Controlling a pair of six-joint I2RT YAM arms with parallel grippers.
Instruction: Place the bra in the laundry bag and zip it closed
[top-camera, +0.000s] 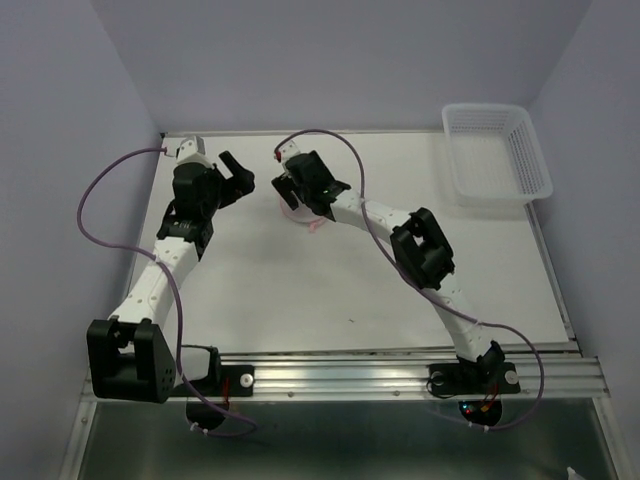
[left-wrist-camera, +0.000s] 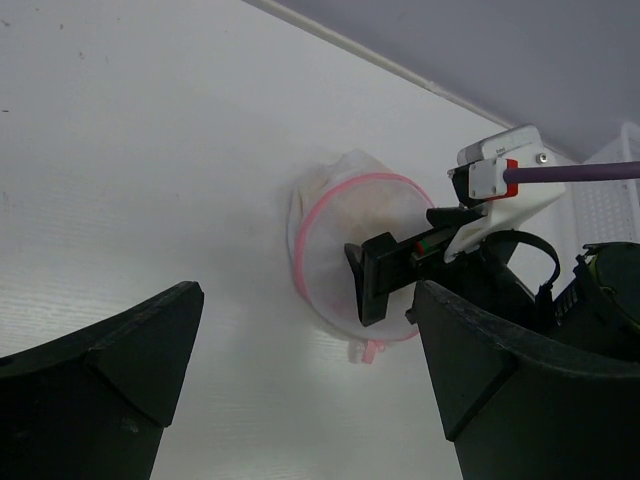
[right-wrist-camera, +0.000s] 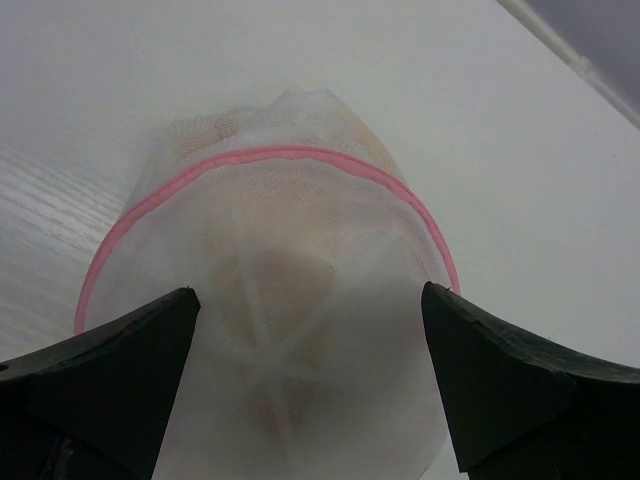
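Your laundry bag (top-camera: 313, 226) lies toward the far edge of the table (top-camera: 300, 290), close to the back wall, with white tabletop running wide from it to the near rail. The basket (top-camera: 447, 150) sits in the far right corner, well apart from the bag. Walls close in the table on the left, back and right. Inside the bag, the bra (right-wrist-camera: 270, 285) shows as a tan, rounded mass through the white mesh. The pink zipper edging reads as one line around the rim, and its pull tab (left-wrist-camera: 368, 350) hangs at one side. You cannot tell whether it is shut all round. Your right gripper (right-wrist-camera: 308, 292) is spread wide, both fingers over the bag. Your left gripper (left-wrist-camera: 307, 295) is also spread wide, holding nothing, to the bag's left.
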